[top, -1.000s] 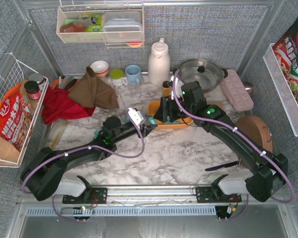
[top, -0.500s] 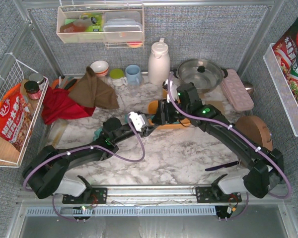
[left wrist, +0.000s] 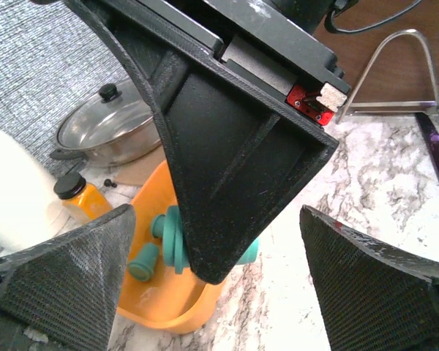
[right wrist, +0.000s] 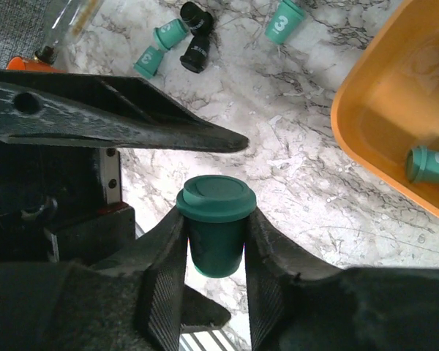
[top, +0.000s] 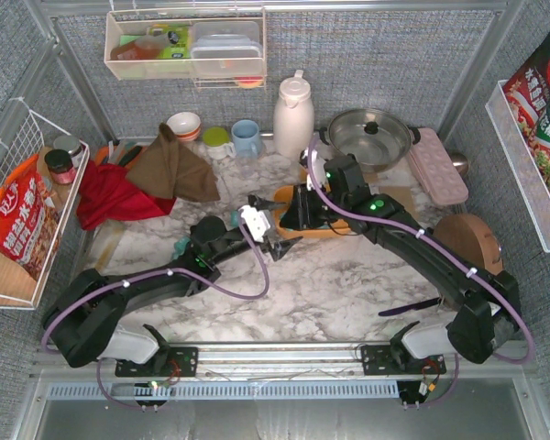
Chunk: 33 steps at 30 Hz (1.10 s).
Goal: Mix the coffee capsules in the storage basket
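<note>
Coffee capsules [right wrist: 168, 33] show in three places. One teal capsule [right wrist: 216, 197] is pinched upright between the fingers [right wrist: 161, 270] of the right end effector [right wrist: 215, 234], over bare marble just outside the storage basket [right wrist: 395, 110]. In the right wrist view we count three teal and two black pods loose on the worktop [top: 348, 275], and two more teal pods in the basket, one lying on its side and a sliver of another, both cut off by the frame edge. The left wrist view shows at least two teal pods in the basket, but the right end effector's black body hides most of its floor, so we cannot count its contents.

The basket sits toward the back edge of the worktop, near the middle. From above, both wrists cover most of it and only slivers of orange rim show. The held capsule cannot be made out there at all.

The left end effector [left wrist: 216, 219] stands wide and holds nothing, its two fingers spread either side of the right one. Behind the basket we see a lidded pot [left wrist: 110, 124], an amber bottle [left wrist: 80, 201] and part of a white jug [left wrist: 7, 190].
</note>
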### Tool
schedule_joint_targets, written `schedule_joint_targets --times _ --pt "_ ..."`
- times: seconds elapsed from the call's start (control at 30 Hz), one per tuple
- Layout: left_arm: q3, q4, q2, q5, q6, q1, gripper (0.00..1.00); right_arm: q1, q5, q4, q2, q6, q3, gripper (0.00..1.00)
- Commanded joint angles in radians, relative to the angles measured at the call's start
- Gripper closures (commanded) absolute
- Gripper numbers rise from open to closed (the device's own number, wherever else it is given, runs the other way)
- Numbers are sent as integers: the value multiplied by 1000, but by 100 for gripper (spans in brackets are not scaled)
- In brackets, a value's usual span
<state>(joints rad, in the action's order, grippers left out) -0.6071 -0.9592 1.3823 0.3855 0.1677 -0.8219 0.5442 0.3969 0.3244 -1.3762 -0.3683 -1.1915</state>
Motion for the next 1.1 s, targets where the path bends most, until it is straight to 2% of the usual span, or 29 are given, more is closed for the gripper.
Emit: schedule_joint_targets --times 0.0,0.17,0.33,0.43,0.57,0.7,0.8,0.9,1.07 --pt "6 23 -27 -44 8 1 1 1 -52 -17 -1 1 -5 77" --pt "85 28 -101 -141 -48 1 1 -11 -178 -17 -6 26 -7 78" --pt "159 150 -220 -391 -205 1 1 -20 -488 -22 -65 120 -10 77" --pt "150 344 -287 -582 -332 1 1 -41 -596 -40 -140 166 -19 70" --pt "99 655 -344 -845 -516 2 1 -77 -649 -37 -259 194 -61 61" --pt "67 917 -377 -1020 -678 4 1 -88 -695 -37 -339 202 -78 47" --pt "53 1109 -396 -1147 -859 7 1 -89 -736 -44 -357 204 -75 39" --pt "51 1253 -413 -1179 -1004 21 1 -88 -776 -48 -351 215 -67 35" --pt "69 1379 -432 -1138 -1117 63 1 -87 -754 -57 -281 208 -22 33"
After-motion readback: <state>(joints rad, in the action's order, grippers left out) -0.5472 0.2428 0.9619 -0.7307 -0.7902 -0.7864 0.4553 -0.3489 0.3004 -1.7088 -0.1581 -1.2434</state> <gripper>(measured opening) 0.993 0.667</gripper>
